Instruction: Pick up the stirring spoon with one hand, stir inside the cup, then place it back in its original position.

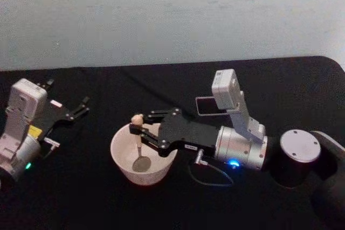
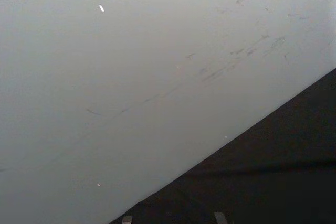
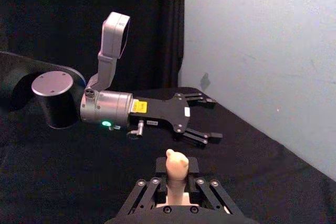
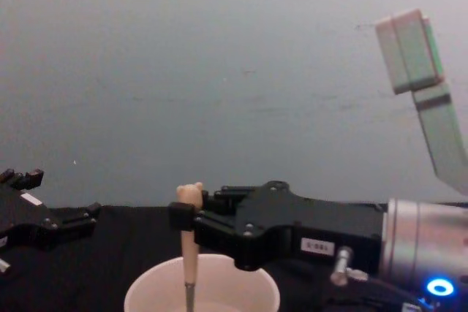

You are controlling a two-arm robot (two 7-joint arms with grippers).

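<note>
Step in hand, as judged: stirring. The right gripper (image 1: 139, 131), centre of the head view, has its jaws closed narrowly on the cream handle of the stirring spoon (image 1: 140, 146), just below the bear head. The spoon stands near upright, bowl low inside the cup (image 1: 115, 152), lower centre. Recommendation: circle gently, keep the spoon vertical and off the wall, avoid tipping the cup. The left gripper (image 1: 81, 107), jaws spread and empty, sits idle at mid-left.

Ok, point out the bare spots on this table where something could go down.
Bare cloth: the wide back strip of the table under the wall, and the gap between the parked left end effector and the cup. Crowded: the cup itself, where the right end effector holds the stirring spoon, and the right arm beside it.
</note>
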